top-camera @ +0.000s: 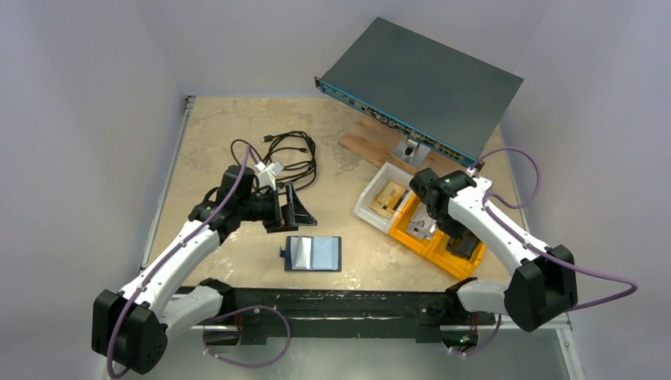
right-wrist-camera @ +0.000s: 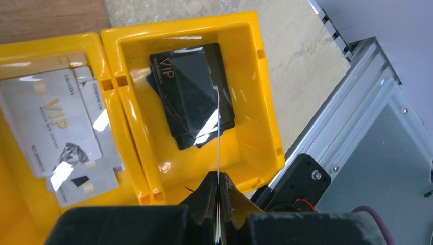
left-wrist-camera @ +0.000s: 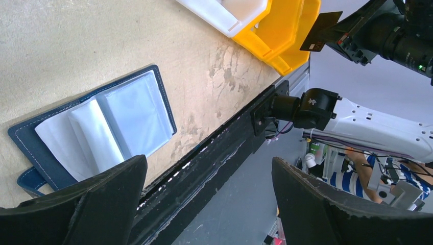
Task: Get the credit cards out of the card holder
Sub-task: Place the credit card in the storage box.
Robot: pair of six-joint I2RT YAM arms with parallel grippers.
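Observation:
The dark navy card holder (top-camera: 313, 253) lies open on the table, its clear sleeves (left-wrist-camera: 122, 120) facing up. My left gripper (top-camera: 297, 210) hangs open just behind it, nothing between its fingers (left-wrist-camera: 102, 199). My right gripper (right-wrist-camera: 218, 178) is shut on a thin dark credit card (right-wrist-camera: 218, 132), seen edge-on, over a yellow bin (right-wrist-camera: 255, 127) that holds black cards (right-wrist-camera: 191, 94). The left wrist view shows the same held card (left-wrist-camera: 321, 30) as a black one. Silver cards (right-wrist-camera: 56, 127) lie in the neighbouring yellow bin.
A white bin (top-camera: 369, 204) with gold cards stands left of the yellow bins. Black cables (top-camera: 289, 154) lie behind the left arm. A tilted network switch (top-camera: 419, 83) rests on a wooden board (top-camera: 372, 142). A black rail (top-camera: 332, 305) runs along the near edge.

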